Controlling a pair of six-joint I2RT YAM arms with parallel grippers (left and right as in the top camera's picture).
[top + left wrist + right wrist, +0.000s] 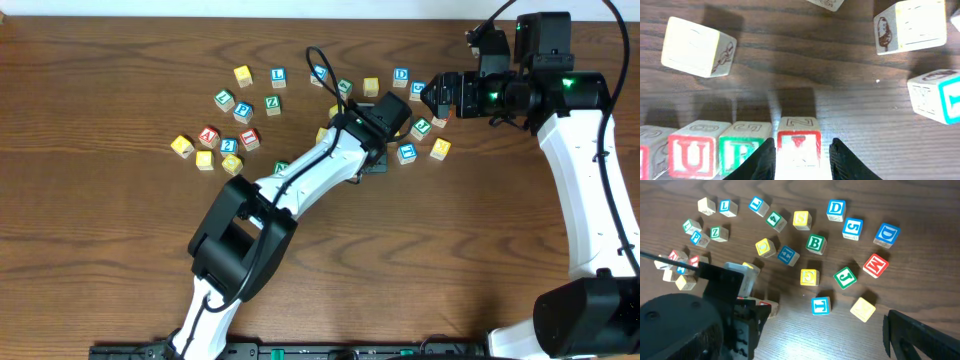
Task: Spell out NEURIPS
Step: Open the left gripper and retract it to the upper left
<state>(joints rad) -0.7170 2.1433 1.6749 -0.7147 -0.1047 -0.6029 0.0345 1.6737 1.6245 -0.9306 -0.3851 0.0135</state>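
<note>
A row of letter cubes lies at the bottom of the left wrist view. From the left it has a cut-off cube (649, 150), a red U (692, 154) and a green R (742, 152). At the row's right end is a red-framed cube (799, 136). My left gripper (802, 150) is part open over this cube, one black finger to each side. In the overhead view the left arm (330, 160) covers most of the row. My right gripper (425, 96) hovers open over the loose cubes at the back right, holding nothing.
Loose cubes lie scattered behind the row: a green B (815, 243), yellow G (809, 277), green J (845, 277), red M (875, 265), blue I (821, 305) and a plain yellow cube (862, 309). Another cluster (228, 140) sits at the left.
</note>
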